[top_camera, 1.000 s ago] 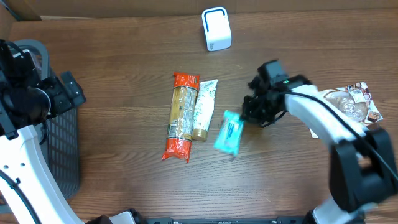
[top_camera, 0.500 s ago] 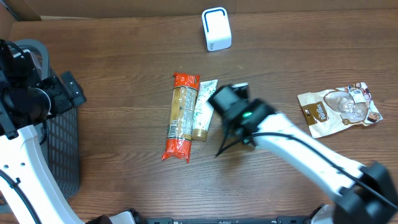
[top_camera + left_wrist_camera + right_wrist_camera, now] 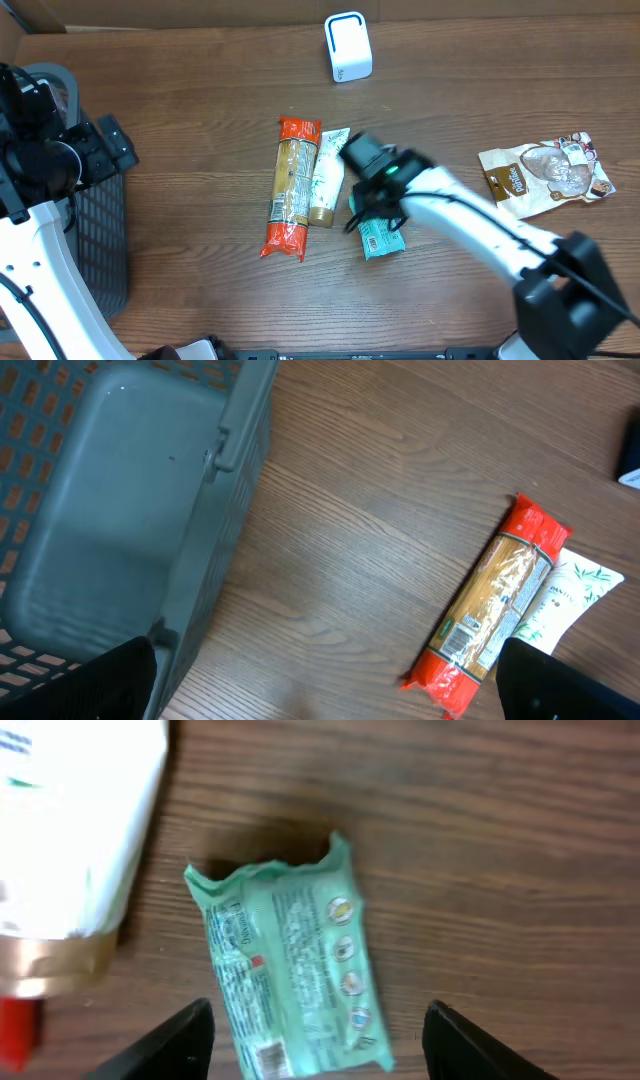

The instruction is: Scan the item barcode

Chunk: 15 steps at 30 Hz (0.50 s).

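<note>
Teal packet [image 3: 290,970], barcode [image 3: 266,1058] seemingly showing, print blurred

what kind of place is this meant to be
Probably a mock shop checkout set up on a wooden table: a small white box that looks like a barcode scanner, packaged goods such as a pasta pack and a teal packet, and a grey plastic basket.
</note>
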Each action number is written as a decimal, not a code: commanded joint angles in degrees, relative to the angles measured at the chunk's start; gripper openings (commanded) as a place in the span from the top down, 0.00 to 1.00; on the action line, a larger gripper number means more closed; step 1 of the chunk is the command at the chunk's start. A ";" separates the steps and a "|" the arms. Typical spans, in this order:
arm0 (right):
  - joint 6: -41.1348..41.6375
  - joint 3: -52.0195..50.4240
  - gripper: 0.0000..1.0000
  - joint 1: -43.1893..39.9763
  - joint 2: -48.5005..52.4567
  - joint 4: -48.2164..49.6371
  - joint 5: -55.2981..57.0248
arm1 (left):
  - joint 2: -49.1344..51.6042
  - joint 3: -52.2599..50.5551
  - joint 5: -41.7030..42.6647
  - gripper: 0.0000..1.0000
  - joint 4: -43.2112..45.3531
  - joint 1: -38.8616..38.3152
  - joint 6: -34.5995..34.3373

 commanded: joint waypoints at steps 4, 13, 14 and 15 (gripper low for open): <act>-17.90 1.40 0.44 -10.38 -2.34 -2.78 -21.59 | 0.09 -0.09 0.42 0.00 0.13 0.09 0.85; -26.10 -2.34 0.29 -10.78 1.53 4.98 -22.75 | 0.09 -0.09 0.44 0.00 0.13 0.09 0.85; -29.05 -2.34 0.29 -10.45 1.77 5.84 -24.30 | 0.09 -0.09 0.42 0.00 0.13 0.09 0.85; -31.69 -2.34 0.30 -10.01 1.88 6.84 -26.14 | 0.09 -0.09 0.42 0.00 0.13 0.09 0.85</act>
